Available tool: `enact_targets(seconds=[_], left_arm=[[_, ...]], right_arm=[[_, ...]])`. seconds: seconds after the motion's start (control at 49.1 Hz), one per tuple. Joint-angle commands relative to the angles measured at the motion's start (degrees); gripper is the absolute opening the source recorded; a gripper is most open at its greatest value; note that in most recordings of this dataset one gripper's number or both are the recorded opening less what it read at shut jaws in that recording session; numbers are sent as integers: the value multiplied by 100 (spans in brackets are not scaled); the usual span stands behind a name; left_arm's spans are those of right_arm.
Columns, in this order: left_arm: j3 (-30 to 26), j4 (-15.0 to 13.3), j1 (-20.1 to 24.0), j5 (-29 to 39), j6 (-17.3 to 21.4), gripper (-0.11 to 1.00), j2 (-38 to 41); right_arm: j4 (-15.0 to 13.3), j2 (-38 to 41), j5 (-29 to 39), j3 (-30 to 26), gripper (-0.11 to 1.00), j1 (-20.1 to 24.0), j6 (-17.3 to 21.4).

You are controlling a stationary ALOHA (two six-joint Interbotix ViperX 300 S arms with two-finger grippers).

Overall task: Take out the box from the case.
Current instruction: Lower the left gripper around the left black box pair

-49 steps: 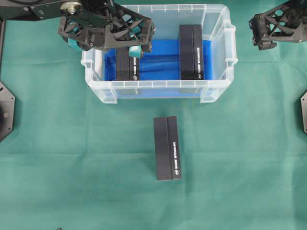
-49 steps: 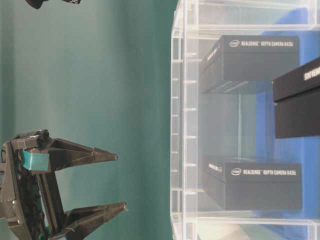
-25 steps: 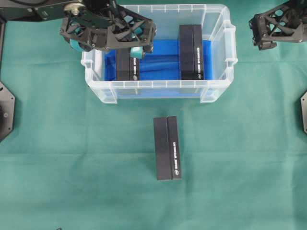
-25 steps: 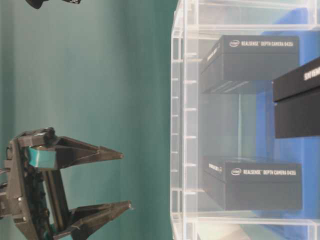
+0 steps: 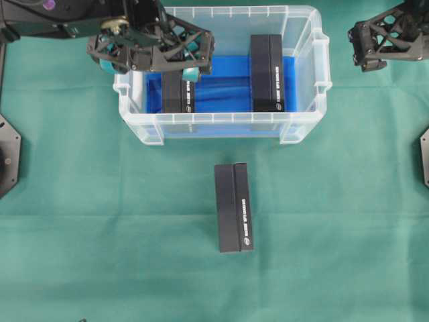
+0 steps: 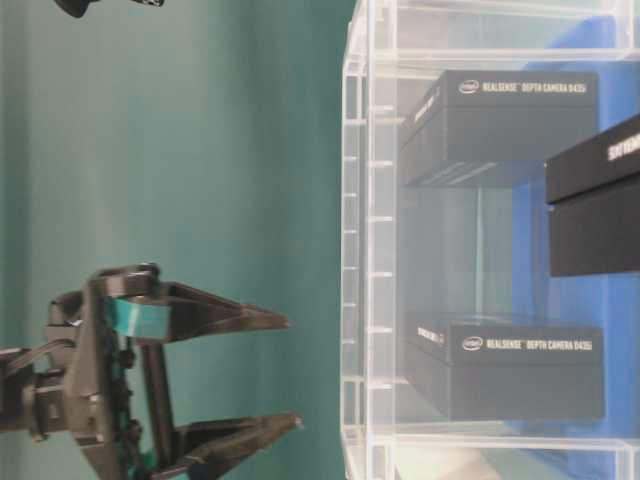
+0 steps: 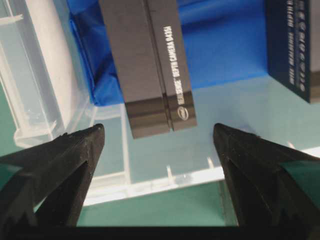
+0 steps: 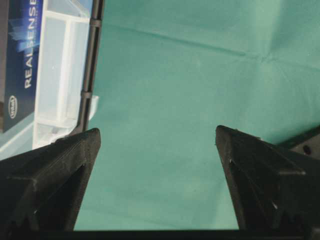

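Case: the clear plastic case point(image 5: 221, 124) stands on the green cloth point(image 5: 100, 221) at the upper middle of the overhead view, with a blue sheet point(image 5: 221, 84) lining its floor.
Left box: a black box point(image 5: 179, 94) lies on the blue sheet in the left part of the case, its long side running front to back; its far end is hidden under the left gripper in the overhead view. White lettering runs along its right half.
Right box: a second black box point(image 5: 267, 74) lies in the right part of the case, parallel to the first and well apart from it.
Outside box: a third black box point(image 5: 234, 207) lies on the cloth in front of the case, clear of its front wall.
Left gripper: the left gripper point(image 7: 159, 137) hangs over the left part of the case, above the left box. Its fingers point(image 7: 75, 150) are spread wide and hold nothing; in the wrist view the near end of the box shows between them, without contact.
Right gripper: the right gripper point(image 8: 157, 142) sits off to the right of the case, over bare cloth. Its fingers point(image 8: 250, 160) are spread wide and empty, with the case's corner at the left edge of its wrist view.
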Motion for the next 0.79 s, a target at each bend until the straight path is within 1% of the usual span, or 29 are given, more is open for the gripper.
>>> enact_targets(seconds=[0.0, 0.163, 0.387, 0.509, 0.773], left_arm=[[26, 35, 26, -158, -53, 92, -62], [220, 35, 53, -492, -193, 92, 9], [510, 35, 132, -642, -316, 92, 70], [650, 26, 158, -835, -387, 92, 105], [694, 35, 220, -1151, -422, 92, 352]], right_arm=[[0, -35, -26, -53, 91, 26, -9], [0, -35, -79, 9, 91, 26, -18], [0, -44, -88, 70, 91, 70, -18], [0, -62, -132, 114, 91, 79, -18], [9, -62, -272, 185, 91, 97, -9]])
